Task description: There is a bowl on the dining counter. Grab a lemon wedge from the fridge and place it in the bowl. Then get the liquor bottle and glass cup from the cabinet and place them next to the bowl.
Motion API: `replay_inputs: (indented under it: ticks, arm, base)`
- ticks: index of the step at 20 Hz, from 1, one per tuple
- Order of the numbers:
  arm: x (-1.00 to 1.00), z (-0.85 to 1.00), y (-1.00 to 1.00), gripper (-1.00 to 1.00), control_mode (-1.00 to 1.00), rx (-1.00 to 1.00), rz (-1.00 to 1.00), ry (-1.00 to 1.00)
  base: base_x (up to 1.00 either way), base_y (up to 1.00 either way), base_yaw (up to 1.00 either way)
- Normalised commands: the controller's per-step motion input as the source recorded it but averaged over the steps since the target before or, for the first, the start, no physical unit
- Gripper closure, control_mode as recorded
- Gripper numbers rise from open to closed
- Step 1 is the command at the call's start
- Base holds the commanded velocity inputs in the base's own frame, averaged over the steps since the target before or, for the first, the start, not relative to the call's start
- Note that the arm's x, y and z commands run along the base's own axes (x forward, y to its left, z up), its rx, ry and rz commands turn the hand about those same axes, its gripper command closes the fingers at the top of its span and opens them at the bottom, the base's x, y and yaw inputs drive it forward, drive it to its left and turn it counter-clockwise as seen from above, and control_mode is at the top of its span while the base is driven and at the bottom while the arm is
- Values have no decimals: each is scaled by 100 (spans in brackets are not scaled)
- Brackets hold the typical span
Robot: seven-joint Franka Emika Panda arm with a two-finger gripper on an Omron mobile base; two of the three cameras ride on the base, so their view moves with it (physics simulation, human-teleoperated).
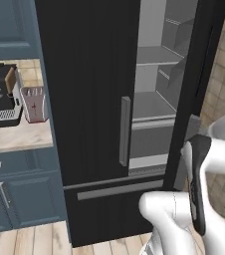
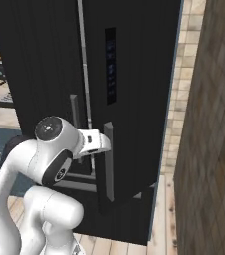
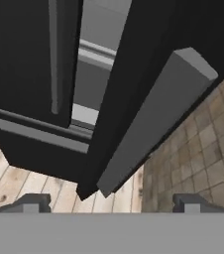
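The black fridge [image 1: 89, 99] stands in front of me with its right door [image 2: 134, 89] swung out, showing bare grey shelves [image 1: 154, 104] inside. My gripper [image 3: 111, 203] is open, its two dark fingertips [image 3: 32, 202] spread wide just short of the door's grey vertical handle [image 3: 153, 119]. From the right base view the hand [image 2: 98, 142] sits right beside that handle [image 2: 108, 159], apart from it. The left door is shut, its handle [image 1: 125, 130] untouched. The lemon wedge, bowl, liquor bottle and glass cup are out of view.
A coffee machine [image 1: 2, 94] and a reddish, white-edged knife holder sit on the counter [image 1: 20, 138] left of the fridge, over blue cabinets [image 1: 15, 194]. A tiled wall [image 2: 214, 129] rises close on the right of the open door. The floor is wood planks [image 3: 15, 178].
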Motion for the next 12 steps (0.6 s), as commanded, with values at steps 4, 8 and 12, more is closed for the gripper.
replay_inputs:
  ticks: [4, 8, 12]
  arm:
    - [-16, 27, 99, -100, -100, -31, 16, -1]
    - [8, 33, 100, -100, -100, -30, 8, 0]
    - [29, 30, 100, -100, -100, -30, 7, 2]
  base:
    - [0, 0, 0]
    - [0, 0, 0]
    - [0, 0, 0]
